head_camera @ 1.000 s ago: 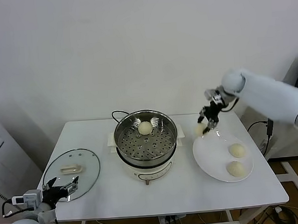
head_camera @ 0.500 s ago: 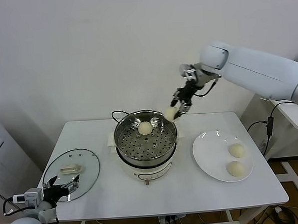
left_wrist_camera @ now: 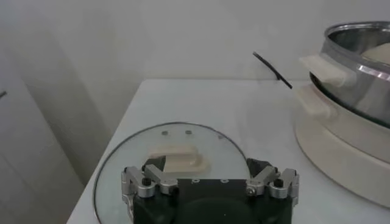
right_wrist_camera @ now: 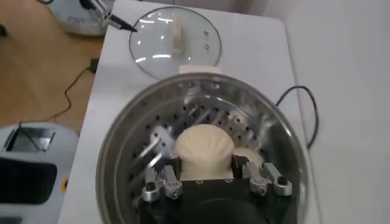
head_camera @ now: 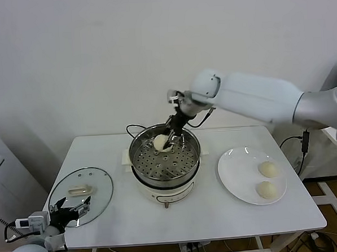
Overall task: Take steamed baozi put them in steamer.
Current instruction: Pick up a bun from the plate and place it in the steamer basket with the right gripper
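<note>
Right claw clamped on a baozi above the steamer; left claw wide open, empty.

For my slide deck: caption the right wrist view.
Right end effector holds a baozi over the steamer tray, beside another bun; glass lid beyond.

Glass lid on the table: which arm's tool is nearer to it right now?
Left. The left tool sits open at the near edge of the glass lid. The right tool is over the steamer, holding a baozi, well away from the lid.
</note>
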`<state>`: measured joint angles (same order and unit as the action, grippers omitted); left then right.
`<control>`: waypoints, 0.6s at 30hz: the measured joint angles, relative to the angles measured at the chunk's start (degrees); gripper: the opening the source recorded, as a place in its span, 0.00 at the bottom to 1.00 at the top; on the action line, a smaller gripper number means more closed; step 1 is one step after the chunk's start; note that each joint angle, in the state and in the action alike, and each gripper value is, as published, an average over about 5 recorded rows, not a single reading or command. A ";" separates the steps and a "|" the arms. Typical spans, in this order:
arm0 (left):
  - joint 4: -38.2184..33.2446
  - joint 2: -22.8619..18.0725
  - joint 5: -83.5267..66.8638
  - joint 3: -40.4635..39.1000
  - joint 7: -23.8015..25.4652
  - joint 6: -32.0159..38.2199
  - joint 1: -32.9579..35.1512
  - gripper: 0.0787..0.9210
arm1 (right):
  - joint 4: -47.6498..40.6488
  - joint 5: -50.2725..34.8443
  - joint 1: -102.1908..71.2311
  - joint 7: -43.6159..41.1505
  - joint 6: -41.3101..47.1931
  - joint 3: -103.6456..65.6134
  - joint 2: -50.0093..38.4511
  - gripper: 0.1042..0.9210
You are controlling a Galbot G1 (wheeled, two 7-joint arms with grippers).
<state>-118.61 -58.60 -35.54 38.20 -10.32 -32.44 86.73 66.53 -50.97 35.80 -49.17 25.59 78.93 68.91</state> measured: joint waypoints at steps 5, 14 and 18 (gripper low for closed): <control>0.02 -0.03 -0.04 0.16 0.00 0.05 0.09 0.88 | -0.87 -0.37 -2.10 3.29 1.98 -0.10 2.05 0.51; 0.00 -0.16 -0.09 0.26 0.00 0.08 0.11 0.88 | -2.81 -0.42 -5.37 7.39 3.99 -0.68 4.75 0.51; -0.01 -0.29 -0.10 0.31 0.00 0.10 0.17 0.88 | -3.76 -0.31 -6.71 8.39 4.44 -0.99 5.82 0.51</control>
<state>-118.61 -58.89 -35.64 38.51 -10.32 -32.34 86.90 62.76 -51.28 29.09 -40.79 30.03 77.94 74.73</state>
